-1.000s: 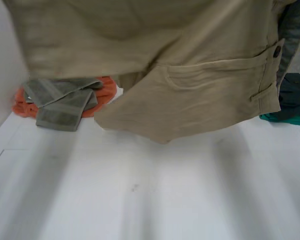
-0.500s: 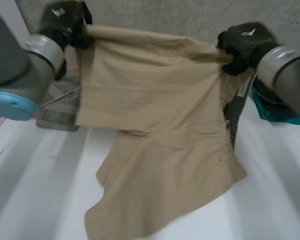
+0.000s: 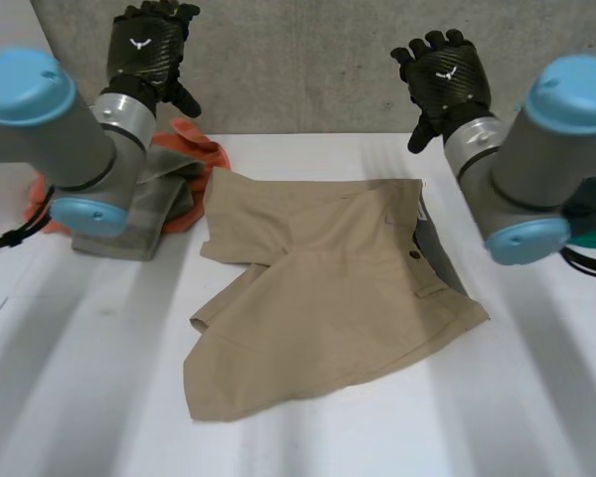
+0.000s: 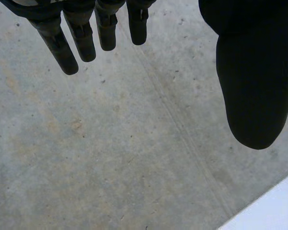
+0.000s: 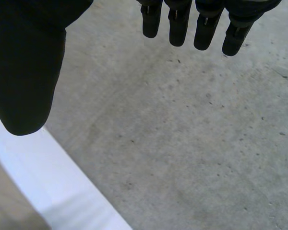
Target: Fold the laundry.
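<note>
Left hand [image 3: 151,50]: raised above the far side of the table, fingers [image 4: 81,33] straight and spread, thumb held wide, nothing in it. Its wrist view looks at the grey concrete wall [image 3: 308,60], w/ a strip of white table edge past the thumb.

Right hand [image 3: 439,72]: also raised, palm facing the wall, fingers [image 5: 182,26] straight, thumb apart, holding nothing.

Both hands are well apart from the cloth, one to each side of it.

Khaki shorts [image 3: 328,298] lie on the white table [image 3: 377,427] btwn the two arms, mostly flat but rumpled. Waistband w/ button is toward the right arm; one leg runs diagonally toward the near edge.

Just beside the shorts' far corner, under the left arm: a grey-green towel [image 3: 144,214] piled on an orange cloth [image 3: 194,144].
</note>
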`<state>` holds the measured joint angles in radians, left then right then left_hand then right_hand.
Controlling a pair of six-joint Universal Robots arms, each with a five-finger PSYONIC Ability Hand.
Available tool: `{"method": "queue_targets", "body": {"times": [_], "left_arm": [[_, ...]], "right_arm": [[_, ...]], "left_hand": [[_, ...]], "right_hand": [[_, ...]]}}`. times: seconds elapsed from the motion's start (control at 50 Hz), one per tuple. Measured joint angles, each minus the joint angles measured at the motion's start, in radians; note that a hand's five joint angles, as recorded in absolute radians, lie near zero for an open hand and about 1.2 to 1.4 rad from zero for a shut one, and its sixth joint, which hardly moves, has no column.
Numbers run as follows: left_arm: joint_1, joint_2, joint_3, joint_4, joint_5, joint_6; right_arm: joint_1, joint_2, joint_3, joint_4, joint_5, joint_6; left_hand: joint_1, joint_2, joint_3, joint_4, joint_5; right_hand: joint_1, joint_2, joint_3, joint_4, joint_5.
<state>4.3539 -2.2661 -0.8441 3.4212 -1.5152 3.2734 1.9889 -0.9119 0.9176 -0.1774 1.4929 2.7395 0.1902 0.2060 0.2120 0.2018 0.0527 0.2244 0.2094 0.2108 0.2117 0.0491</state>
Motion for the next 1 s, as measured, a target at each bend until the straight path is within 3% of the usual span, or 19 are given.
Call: {"method": "queue_targets", "body": {"times": [0.1,0.18,0.36,0.52,0.74,0.78,0.86,1.0], "left_arm": [[-0.023,0.197,-0.238,-0.047,-0.008,0.001],[-0.071,0.369,-0.466,-0.156,-0.010,0.000],[-0.192,0.527,-0.840,-0.379,-0.002,-0.001],[-0.256,0.545,-1.063,-0.387,-0.003,-0.004],[-0.203,0.481,-1.144,-0.213,-0.010,-0.003],[-0.197,0.476,-1.144,-0.194,-0.010,-0.002],[-0.190,0.465,-1.144,-0.157,-0.010,0.003],[-0.192,0.440,-1.139,-0.133,-0.010,0.008]], "right_arm": [[-0.038,-0.159,0.131,0.160,-0.099,-0.027],[-0.109,-0.268,0.266,0.308,-0.181,-0.085],[-0.201,-0.326,0.535,0.463,-0.257,-0.299],[-0.263,-0.317,0.751,0.333,-0.342,-0.421],[-0.276,-0.253,0.863,0.058,-0.395,-0.414],[-0.275,-0.240,0.861,0.048,-0.395,-0.413],[-0.272,-0.213,0.852,0.032,-0.393,-0.411],[-0.269,-0.205,0.850,0.011,-0.389,-0.402]], "left_hand": [[0.002,0.002,0.002,0.002,0.001],[0.202,0.171,0.159,0.173,0.150],[0.388,0.363,0.357,0.373,0.345],[0.287,0.271,0.275,0.274,0.243],[0.220,0.207,0.202,0.197,0.170],[0.220,0.207,0.202,0.197,0.170],[0.221,0.208,0.203,0.200,0.174],[0.357,0.329,0.326,0.334,0.309]], "right_hand": [[0.000,0.000,0.000,0.000,0.000],[0.000,0.000,0.000,0.000,0.000],[0.091,0.111,0.109,0.109,0.103],[0.111,0.124,0.138,0.135,0.136],[0.258,0.267,0.271,0.273,0.264],[0.378,0.393,0.393,0.379,0.367],[0.815,0.892,0.878,0.880,0.843],[0.855,0.969,0.971,0.982,0.949]]}}
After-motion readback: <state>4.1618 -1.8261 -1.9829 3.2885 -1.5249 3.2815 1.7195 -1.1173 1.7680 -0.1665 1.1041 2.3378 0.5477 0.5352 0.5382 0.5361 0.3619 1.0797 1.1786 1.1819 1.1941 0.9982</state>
